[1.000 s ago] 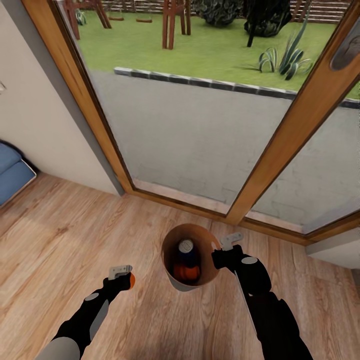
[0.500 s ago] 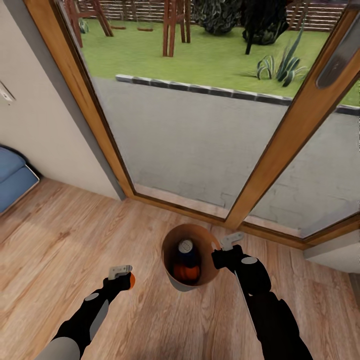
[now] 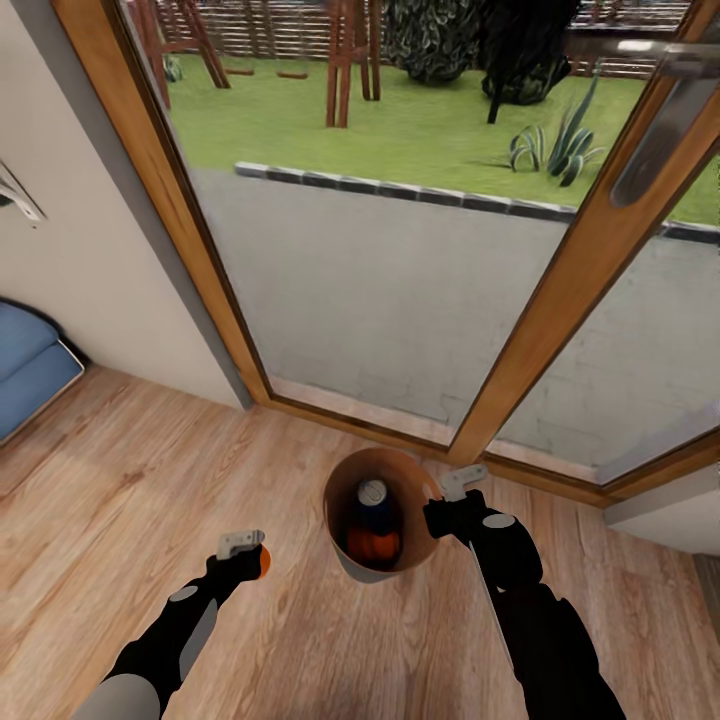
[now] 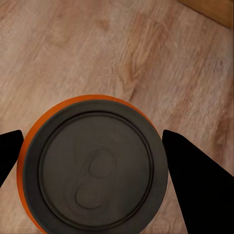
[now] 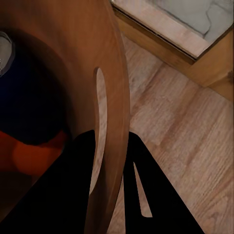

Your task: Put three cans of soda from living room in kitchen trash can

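By the glass doors (image 3: 400, 250), the right gripper (image 3: 452, 497) pinches the trash can's (image 3: 345, 560) rim, two cans inside. The left gripper (image 3: 243, 549) clasps an orange can (image 4: 92, 165), next to be dropped in.

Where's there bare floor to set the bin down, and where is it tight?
Bare wood floor runs between the blue sofa and the glass door frame, and also around the left end effector holding an orange can. It is tight inside the bin, pinched at its rim by the right end effector: a blue can and an orange one fill it.
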### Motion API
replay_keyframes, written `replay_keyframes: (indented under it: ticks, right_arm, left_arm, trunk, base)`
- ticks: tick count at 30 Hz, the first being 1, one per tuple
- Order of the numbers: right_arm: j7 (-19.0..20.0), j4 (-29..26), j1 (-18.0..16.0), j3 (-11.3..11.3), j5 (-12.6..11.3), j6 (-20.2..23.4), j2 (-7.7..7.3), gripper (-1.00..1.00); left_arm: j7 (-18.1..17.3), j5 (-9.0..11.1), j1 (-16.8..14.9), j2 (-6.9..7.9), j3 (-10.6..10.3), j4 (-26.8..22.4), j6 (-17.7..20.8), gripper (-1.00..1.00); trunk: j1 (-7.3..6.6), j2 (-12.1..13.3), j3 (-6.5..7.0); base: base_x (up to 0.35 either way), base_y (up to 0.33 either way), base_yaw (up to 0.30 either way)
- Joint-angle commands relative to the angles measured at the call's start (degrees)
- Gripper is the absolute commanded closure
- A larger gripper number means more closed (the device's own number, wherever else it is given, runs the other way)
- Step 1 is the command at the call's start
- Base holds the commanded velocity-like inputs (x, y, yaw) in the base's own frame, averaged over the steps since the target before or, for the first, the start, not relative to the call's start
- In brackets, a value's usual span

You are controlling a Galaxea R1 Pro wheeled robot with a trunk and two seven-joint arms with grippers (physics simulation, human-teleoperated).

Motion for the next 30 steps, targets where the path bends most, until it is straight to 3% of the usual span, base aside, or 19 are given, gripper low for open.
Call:
replay_keyframes:
  ticks: [1,11,17,20,23,24,25,26,30]
  right_arm:
    - [0.2,0.0,0.0,0.0,-1.1,0.1,0.00,1.00]
    - [0.2,0.0,0.0,0.0,-1.1,0.1,-0.02,1.00]
    - [0.1,0.3,0.0,0.1,-1.1,-0.5,-0.02,1.00]
    - [-0.3,0.5,0.0,0.2,-1.0,-3.3,0.03,1.00]
    - [-0.6,1.4,0.0,0.1,-0.8,-4.1,0.07,1.00]
    - [-0.7,2.7,0.0,0.1,-0.6,-4.4,0.09,1.00]
    - [-0.7,3.0,0.0,0.1,-0.6,-4.4,0.08,1.00]
    - [-0.8,3.7,0.0,0.1,-0.4,-4.5,0.07,1.00]
    - [-0.9,4.1,0.0,0.2,-0.3,-4.7,0.05,1.00]
  left_arm:
    - [-0.1,0.0,0.0,0.00,0.0,0.0,0.0,1.00]
    - [-0.1,0.0,0.0,-0.04,0.0,0.0,0.0,1.00]
    - [-0.3,0.0,0.0,-0.13,0.2,-0.7,-0.3,1.00]
    - [-2.8,0.0,0.0,0.08,0.0,-3.0,0.3,1.00]
    - [-5.0,0.0,0.0,0.27,0.0,-5.6,3.9,1.00]
    - [-8.9,0.1,0.0,0.63,0.0,-8.1,9.4,1.00]
    - [-10.1,0.1,0.0,0.77,0.0,-8.9,10.7,1.00]
    - [-14.4,0.1,0.0,1.46,0.1,-11.2,15.3,1.00]
    - [-20.5,0.1,0.0,3.14,0.1,-14.8,22.8,1.00]
  trunk:
    - [-0.23,0.4,0.28]
    - [-2.43,4.4,2.26]
    - [-2.43,4.4,2.26]
    - [-2.43,4.4,2.26]
    - [-2.43,4.4,2.26]
    - [-2.43,4.4,2.26]
    - [-2.43,4.4,2.26]
    - [-2.43,4.4,2.26]
    - [-2.43,4.4,2.26]
  base:
    - [0.000,0.000,0.000]
    - [0.000,0.000,0.000]
    - [0.000,0.000,0.000]
    - [0.000,0.000,0.000]
    - [0.000,0.000,0.000]
    - [0.000,0.000,0.000]
    - [0.000,0.000,0.000]
    - [0.000,0.000,0.000]
    - [0.000,0.000,0.000]
